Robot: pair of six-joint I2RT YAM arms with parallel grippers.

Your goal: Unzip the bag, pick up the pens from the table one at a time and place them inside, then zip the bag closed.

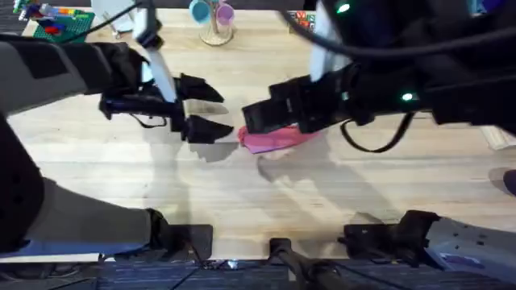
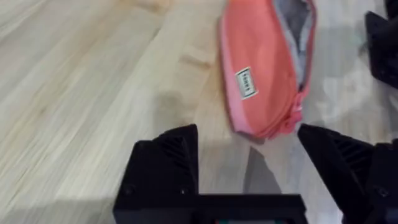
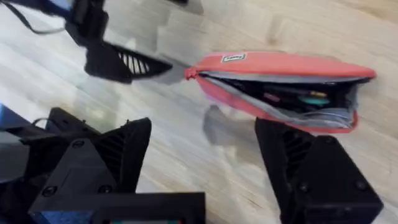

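From overhead, the left arm comes in from the table's (image 1: pixel 121 189) left edge, stretched almost flat toward the middle, and the left gripper (image 1: pixel 211 113) has its black fingers spread wide, empty, just beside the bag's (image 1: pixel 274 140) tapered end. The right arm reaches in from the right side, bent low over the bag, so the right gripper (image 1: pixel 254 121) covers most of the pink fabric. The bag lies flat around the middle of the table.

Left wrist cam: the left gripper (image 2: pixel 249 155) hovers over bare wood with the jaws wide apart, and the bag (image 2: pixel 261 81) sits just past them with its pointed end toward the gap. The zipper looks undone along one side, grey lining showing.

Right wrist cam: the right gripper (image 3: pixel 205 155) is also wide open, holding nothing, with the bag (image 3: pixel 280 65) lying just beyond its fingertips. The pouch gapes open and there's dark stuff inside, with bits of colour, but I can't make out what. The left gripper's finger (image 3: pixel 121 62) sits near the bag's tip.
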